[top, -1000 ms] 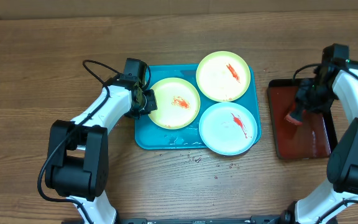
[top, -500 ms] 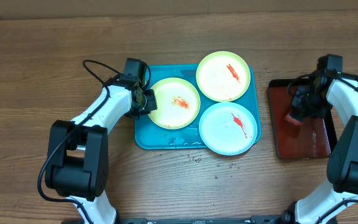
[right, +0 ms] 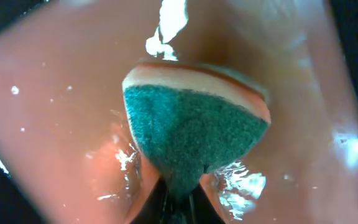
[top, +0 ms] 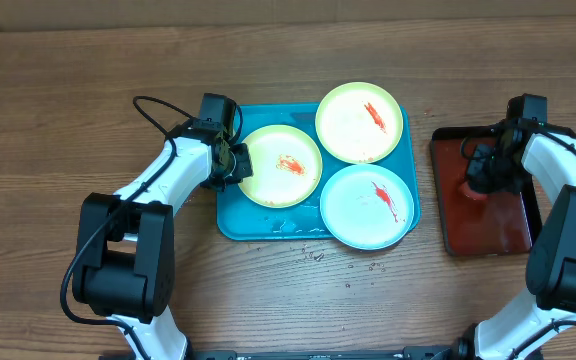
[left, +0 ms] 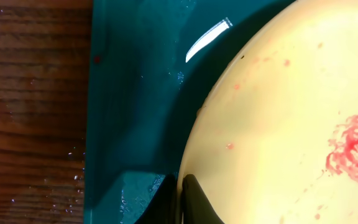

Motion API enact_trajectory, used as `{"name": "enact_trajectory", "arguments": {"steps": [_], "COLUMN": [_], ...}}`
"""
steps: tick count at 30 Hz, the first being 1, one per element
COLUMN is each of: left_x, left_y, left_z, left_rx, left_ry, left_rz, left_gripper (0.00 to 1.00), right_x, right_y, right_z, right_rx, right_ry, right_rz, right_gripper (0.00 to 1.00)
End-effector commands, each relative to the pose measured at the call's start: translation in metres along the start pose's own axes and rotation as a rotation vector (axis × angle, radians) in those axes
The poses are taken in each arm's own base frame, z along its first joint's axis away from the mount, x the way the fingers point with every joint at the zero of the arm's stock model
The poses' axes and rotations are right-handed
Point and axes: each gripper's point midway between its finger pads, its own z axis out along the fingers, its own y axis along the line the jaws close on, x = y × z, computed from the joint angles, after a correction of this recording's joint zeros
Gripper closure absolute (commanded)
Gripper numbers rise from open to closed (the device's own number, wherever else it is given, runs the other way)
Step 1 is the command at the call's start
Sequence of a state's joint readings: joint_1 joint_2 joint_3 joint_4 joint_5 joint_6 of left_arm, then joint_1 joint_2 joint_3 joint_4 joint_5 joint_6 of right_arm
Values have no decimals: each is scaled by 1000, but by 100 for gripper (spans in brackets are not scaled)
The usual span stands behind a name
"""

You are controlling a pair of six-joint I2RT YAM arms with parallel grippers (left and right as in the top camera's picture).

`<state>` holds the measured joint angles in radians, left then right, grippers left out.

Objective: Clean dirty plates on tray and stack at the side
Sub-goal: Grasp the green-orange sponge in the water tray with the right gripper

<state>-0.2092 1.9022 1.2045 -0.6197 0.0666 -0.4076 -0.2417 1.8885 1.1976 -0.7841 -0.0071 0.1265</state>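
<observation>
Right gripper (right: 178,202): jaws pressed together on the lower corner of the sponge (right: 194,130), green scouring face toward the camera, orange backing behind. The sponge is over the wet dark red tray (right: 48,112), presumably its soaking spot, so I judge this to be the pickup before scrubbing.

Left gripper (left: 190,202): closed down, pinching the rim of the left yellow-green plate (left: 278,93), likely to steady it for wiping. That plate lies on the turquoise tray (left: 135,93) with the far yellow-green plate (top: 359,121) and the white plate (top: 368,205). All three carry red sauce. Nothing is stacked on the bare tabletop (top: 58,90) yet.
</observation>
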Motion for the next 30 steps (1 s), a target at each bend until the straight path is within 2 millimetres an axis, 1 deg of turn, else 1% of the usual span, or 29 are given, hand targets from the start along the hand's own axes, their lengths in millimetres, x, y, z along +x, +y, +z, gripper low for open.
{"name": "enact_trajectory", "arguments": {"steps": [1,5,10,13,16,22,26,30], "left_x": [-4,-3,-4,-4,-3,-4,-5,-5], "left_y": [3,1,3,4,4,4,4,4], "left_z": [-1,-1,-1,-1,-1,-1,-1,-1], "left_rx": [-18,-17,-18,-20,-20,-19,-18,-18], "left_ry": [-13,-12,-13,-11,-10,-14,-15,-17], "left_rz": [30,35,30,27,27,27,27,27], "left_gripper": [96,96,96,96,96,96,96,96], "right_x": [6,11,-1,-9,-12,-10,-11,-3], "right_y": [-2,-1,7,12,13,16,22,21], "right_z": [-4,-18,-46,-58,-58,-55,-46,-31], "right_rx": [9,18,14,11,8,-12,-45,-40], "right_ry": [15,66,72,57,45,49,27,32], "right_rz": [-2,-8,-17,-26,-29,-90,-187,-192], "right_gripper": [96,96,96,96,96,96,96,96]}}
